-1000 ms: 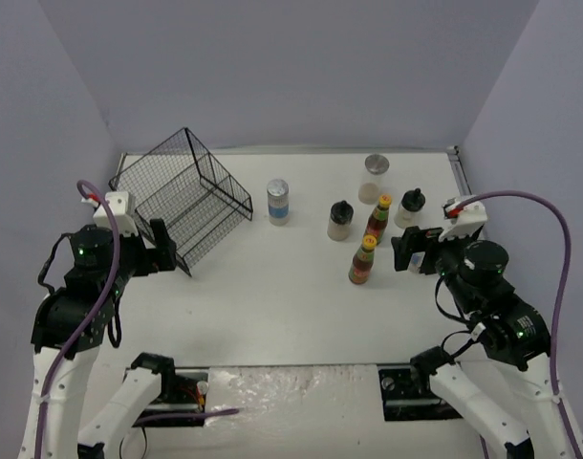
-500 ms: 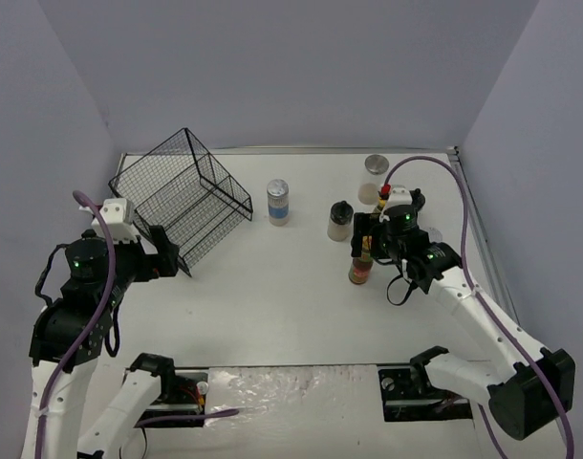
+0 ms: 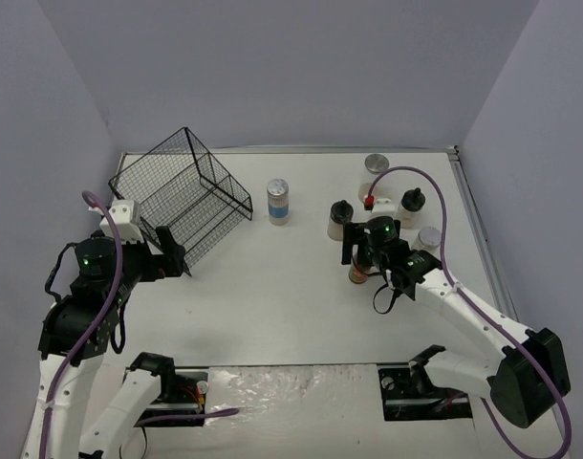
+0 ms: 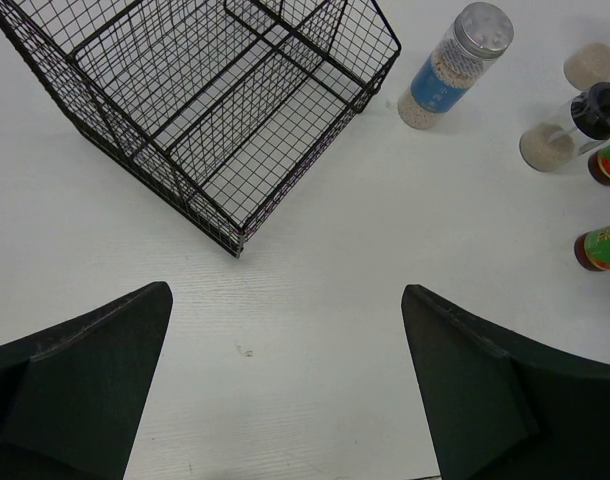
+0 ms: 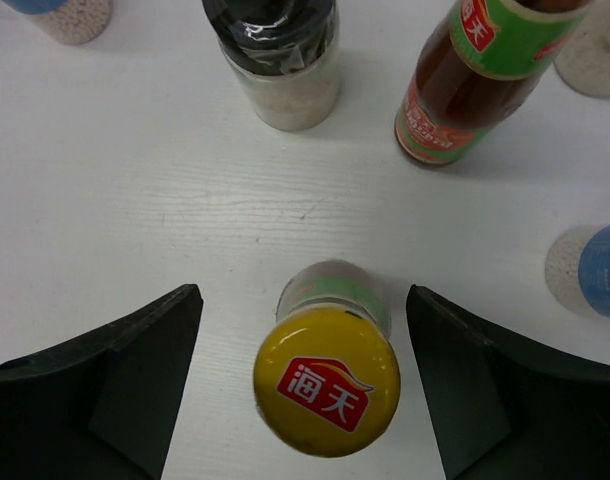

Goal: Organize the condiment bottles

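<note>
Right wrist shows the right gripper (image 5: 303, 300) spread open, straddling a yellow-capped sauce bottle (image 5: 327, 380).

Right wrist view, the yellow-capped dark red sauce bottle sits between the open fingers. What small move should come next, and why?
Probably lower the right gripper straight down around the dark red sauce bottle with the yellow cap. The jaws stand open either side of the cap, roughly centred on it, and nothing is gripped yet.
</note>
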`<state>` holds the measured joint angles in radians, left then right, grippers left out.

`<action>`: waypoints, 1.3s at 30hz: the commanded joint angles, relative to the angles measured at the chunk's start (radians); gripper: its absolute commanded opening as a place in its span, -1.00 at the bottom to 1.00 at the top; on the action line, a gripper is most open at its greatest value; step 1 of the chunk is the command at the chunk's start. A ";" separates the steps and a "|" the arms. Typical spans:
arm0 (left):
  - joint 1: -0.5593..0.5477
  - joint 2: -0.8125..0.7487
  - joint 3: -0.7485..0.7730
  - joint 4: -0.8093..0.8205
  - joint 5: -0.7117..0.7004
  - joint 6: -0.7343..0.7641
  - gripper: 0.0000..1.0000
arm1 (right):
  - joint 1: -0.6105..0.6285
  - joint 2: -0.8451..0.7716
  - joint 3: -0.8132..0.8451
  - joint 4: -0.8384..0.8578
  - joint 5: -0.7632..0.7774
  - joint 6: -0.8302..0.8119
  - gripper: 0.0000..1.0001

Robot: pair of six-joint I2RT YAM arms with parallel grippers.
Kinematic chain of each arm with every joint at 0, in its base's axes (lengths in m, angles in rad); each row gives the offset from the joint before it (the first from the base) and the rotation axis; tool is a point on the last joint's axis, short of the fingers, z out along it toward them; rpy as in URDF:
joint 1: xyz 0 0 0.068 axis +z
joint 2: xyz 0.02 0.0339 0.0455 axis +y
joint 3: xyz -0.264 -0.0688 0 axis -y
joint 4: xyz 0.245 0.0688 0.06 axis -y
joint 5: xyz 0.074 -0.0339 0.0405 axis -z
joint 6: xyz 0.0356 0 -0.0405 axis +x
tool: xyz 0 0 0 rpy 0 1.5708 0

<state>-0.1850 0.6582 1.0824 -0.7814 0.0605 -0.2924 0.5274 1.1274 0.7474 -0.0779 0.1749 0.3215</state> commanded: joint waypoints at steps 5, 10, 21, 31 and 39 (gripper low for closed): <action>-0.038 0.008 0.016 0.080 0.008 -0.011 0.94 | 0.006 -0.063 -0.057 0.120 0.113 0.000 0.42; -0.052 0.013 0.016 0.083 0.002 0.000 0.94 | 0.006 -0.065 -0.073 0.164 0.093 -0.034 0.37; -0.068 0.023 0.023 0.090 -0.005 0.013 0.94 | 0.006 -0.049 -0.101 0.238 0.032 -0.063 -0.25; -0.076 0.002 0.021 0.066 -0.028 0.016 0.94 | 0.148 0.091 0.084 0.327 0.004 -0.112 -1.00; -0.094 -0.017 0.015 0.034 -0.051 -0.012 0.94 | 0.300 0.423 0.376 0.441 -0.037 -0.209 -1.00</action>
<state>-0.2691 0.6412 1.0821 -0.7753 0.0256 -0.2908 0.7821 1.4508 0.9530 0.1401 0.1641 0.1734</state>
